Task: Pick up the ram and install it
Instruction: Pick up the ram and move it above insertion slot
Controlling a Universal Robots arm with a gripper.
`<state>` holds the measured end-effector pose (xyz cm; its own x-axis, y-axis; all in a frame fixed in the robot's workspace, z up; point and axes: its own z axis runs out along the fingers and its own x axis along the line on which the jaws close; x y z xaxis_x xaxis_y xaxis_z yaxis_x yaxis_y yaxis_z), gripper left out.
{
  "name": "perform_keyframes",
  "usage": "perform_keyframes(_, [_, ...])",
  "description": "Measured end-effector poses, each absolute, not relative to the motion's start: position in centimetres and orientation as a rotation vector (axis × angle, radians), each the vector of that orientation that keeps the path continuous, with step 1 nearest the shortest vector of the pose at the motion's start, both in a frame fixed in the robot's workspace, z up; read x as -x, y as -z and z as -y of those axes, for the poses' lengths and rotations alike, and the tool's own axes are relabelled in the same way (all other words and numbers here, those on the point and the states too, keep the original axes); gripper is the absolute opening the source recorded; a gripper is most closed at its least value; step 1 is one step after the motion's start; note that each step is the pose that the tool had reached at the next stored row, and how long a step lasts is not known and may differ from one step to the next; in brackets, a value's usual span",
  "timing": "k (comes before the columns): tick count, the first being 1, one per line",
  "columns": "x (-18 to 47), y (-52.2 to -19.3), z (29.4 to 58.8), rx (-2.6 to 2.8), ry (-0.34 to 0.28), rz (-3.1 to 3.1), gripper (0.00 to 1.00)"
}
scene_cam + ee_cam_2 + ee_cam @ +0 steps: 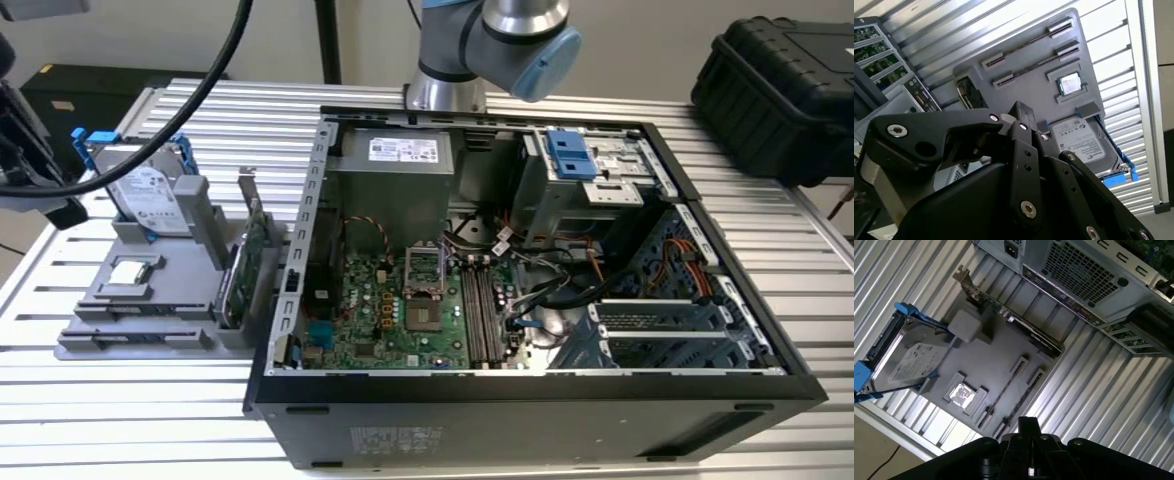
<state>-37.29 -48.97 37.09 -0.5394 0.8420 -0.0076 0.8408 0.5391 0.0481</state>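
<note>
hand [1020, 111] hangs above grey tray [999, 347], fingertips pressed together, nothing seen between them. tray lies on slatted desk [134, 420] along one desk edge, just beside open computer case [534, 420], to the exterior view's left of it. ram [1004, 388] stands on edge in the tray's slotted holders as a thin dark strip, apart from the hand. same tray carries processor chip [960, 394], hard drive [911, 360] with blue rails, and expansion card [1034, 337] upright on the side nearest the case.

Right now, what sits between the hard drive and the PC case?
The green expansion card, on edge in the grey holder, between hard drive and PC case, in the exterior view.
</note>
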Motion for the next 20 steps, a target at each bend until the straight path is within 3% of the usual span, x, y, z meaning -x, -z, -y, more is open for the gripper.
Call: perform_keyframes(20, [37.41,-37.0,48.97,-1.677,-0.057,-2.618,0.0])
